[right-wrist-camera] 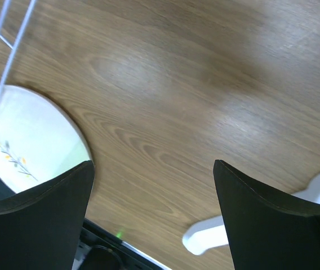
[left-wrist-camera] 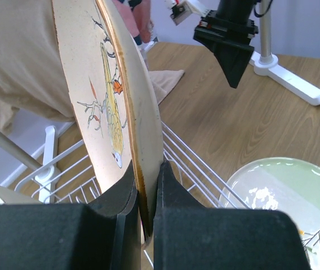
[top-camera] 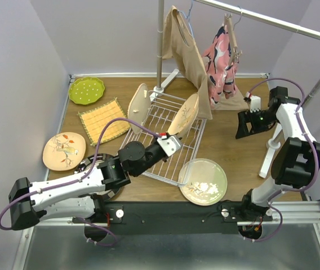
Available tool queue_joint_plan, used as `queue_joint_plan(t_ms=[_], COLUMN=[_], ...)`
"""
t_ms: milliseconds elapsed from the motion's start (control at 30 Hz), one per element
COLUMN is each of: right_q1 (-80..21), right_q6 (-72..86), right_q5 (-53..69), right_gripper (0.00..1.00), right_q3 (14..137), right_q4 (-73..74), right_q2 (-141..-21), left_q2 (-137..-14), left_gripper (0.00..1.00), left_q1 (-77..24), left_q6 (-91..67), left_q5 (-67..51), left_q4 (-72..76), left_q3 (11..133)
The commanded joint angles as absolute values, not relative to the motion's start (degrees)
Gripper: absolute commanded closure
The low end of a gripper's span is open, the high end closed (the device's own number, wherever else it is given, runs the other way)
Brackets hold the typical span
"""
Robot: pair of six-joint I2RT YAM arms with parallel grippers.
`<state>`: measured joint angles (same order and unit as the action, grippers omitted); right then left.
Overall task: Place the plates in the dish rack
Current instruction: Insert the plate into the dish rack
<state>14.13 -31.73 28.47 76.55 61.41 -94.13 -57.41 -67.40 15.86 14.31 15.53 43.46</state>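
My left gripper is shut on the lower rim of a tan floral plate and holds it upright on edge over the white wire dish rack. In the left wrist view the fingers pinch the plate, which bears a bird design. A cream plate stands in the rack's far left. A pale-green floral plate lies flat by the rack's near right corner. A lime green dotted plate and another tan floral plate lie at the left. My right gripper is open and empty above the bare wood at the right.
A yellow woven mat lies left of the rack. A white clothes-rail stand with hanging garments rises behind the rack, and its right foot stands near my right arm. The pale-green plate shows in the right wrist view.
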Motion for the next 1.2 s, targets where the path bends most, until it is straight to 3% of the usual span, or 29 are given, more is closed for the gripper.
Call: queue_joint_plan(t_ms=[0, 533, 1167], right_q1=[13.89, 13.89, 13.89], right_q6=[-39.89, -49.48, -47.02], right_q5=[25.66, 34.36, 37.62], right_gripper=[0.05, 0.05, 0.05], right_q3=[76.03, 72.86, 67.85], right_q4=[63.02, 68.38, 66.97], right_q2=[-88.95, -79.11, -73.74], left_q2=[-54.49, -57.92, -68.37], left_gripper=[1.00, 1.00, 1.00], left_q1=[-63.55, -40.97, -34.98], left_q6=[8.71, -7.73, -3.87], left_q5=[12.22, -6.93, -8.52], left_q4=[21.36, 10.38, 1.50], left_q3=[49.48, 55.11, 61.70])
